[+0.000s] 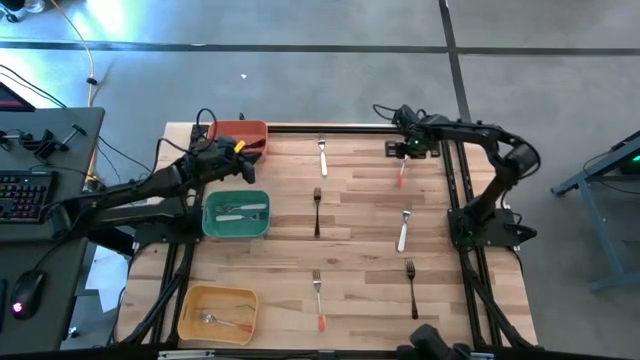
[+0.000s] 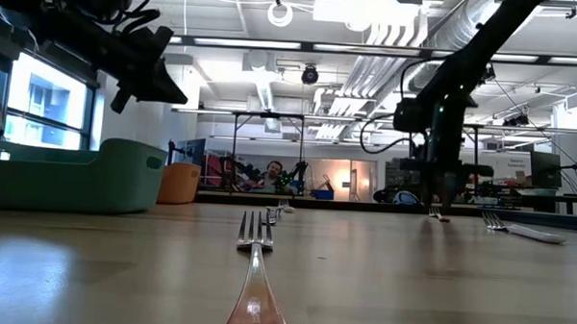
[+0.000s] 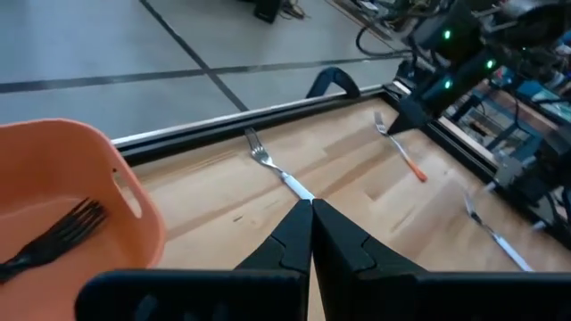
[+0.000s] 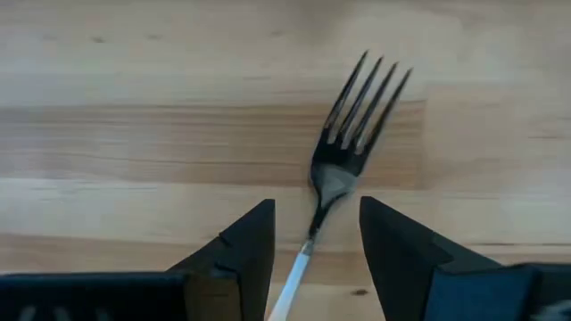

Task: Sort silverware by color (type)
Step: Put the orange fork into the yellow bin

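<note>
Open right jaws astride orange-handled fork (image 4: 343, 147)

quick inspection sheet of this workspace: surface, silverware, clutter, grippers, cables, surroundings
surface: wooden table, bare between the pieces
job's things: orange-handled fork under the right gripper; five more pieces loose on the table; black fork in the orange bin; silverware also in the teal bin and yellow bin
clutter: nothing seen
grippers: right gripper open, astride the fork's neck; left gripper shut, empty, beside the orange bin
cables: run along both arms
surroundings: keyboard and mouse on a side desk; a person far behind
</note>
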